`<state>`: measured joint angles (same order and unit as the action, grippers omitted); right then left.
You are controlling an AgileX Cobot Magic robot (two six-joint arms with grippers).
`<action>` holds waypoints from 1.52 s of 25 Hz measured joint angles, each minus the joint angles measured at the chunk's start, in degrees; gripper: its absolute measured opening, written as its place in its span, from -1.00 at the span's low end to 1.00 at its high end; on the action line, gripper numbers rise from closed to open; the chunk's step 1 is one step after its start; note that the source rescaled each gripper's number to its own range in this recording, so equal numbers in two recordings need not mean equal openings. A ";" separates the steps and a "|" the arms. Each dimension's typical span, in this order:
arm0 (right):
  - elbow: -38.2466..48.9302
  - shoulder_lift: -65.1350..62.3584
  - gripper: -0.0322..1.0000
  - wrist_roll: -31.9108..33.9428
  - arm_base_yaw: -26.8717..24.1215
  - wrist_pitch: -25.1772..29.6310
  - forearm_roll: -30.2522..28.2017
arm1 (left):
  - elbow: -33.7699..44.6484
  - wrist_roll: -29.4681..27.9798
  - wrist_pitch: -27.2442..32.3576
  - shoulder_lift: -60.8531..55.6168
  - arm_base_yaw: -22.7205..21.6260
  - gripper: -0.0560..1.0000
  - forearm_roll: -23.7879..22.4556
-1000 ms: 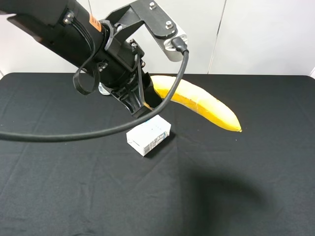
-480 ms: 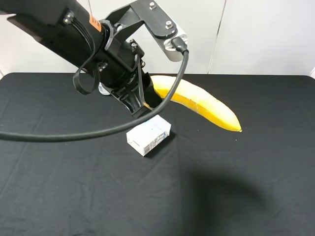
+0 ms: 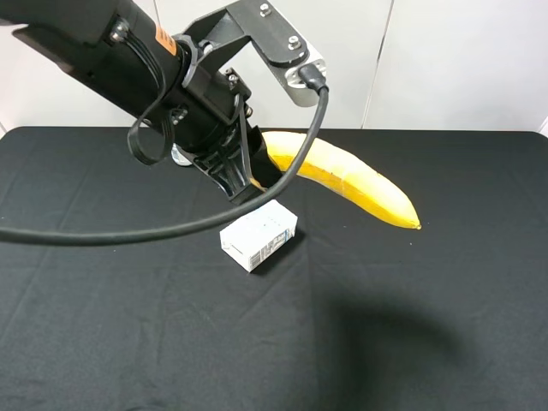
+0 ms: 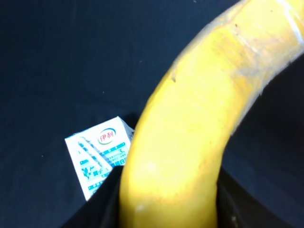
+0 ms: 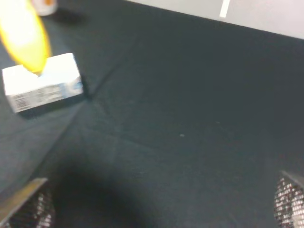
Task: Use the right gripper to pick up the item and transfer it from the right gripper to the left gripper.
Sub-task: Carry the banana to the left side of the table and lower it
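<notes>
Banana [image 3: 351, 182] jutted lengthwise from the left gripper [image 3: 247, 181] — clamped on one end — free tip toward the right gripper [image 5: 156, 202], jaws apart, empty, well off.

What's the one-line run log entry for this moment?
left gripper: shut on banana | right gripper: open, empty | carton: on table | stage: banana now in left gripper

white carton [image 4: 97, 156] | logo: 伊利 (red, inside an oval) | smaller blue print: too fine to read
</notes>
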<state>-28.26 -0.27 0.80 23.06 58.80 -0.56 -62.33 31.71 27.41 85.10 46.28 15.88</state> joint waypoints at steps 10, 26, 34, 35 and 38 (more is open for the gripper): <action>0.00 0.00 1.00 0.00 -8.87 0.00 0.00 | -3.06 -12.84 2.50 0.00 -0.17 -0.89 -9.70; 0.00 -0.06 1.00 0.00 -8.87 0.00 0.00 | -10.01 -41.15 13.33 0.00 -9.10 -0.89 -30.23; 0.00 -0.06 1.00 0.00 -8.87 0.00 0.00 | 1.40 -41.29 8.17 -1.39 -16.06 -0.89 -26.33; 0.00 -0.06 1.00 0.00 -8.87 0.00 0.00 | 3.33 -41.29 6.75 -2.15 -16.78 -0.89 -25.66; 0.00 -0.06 1.00 0.00 -8.87 0.00 0.00 | 7.75 -41.29 4.04 -4.12 -18.99 -0.89 -24.61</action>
<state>-28.26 -0.33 0.80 14.19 58.80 -0.56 -54.58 -9.57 31.45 80.97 27.29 -8.73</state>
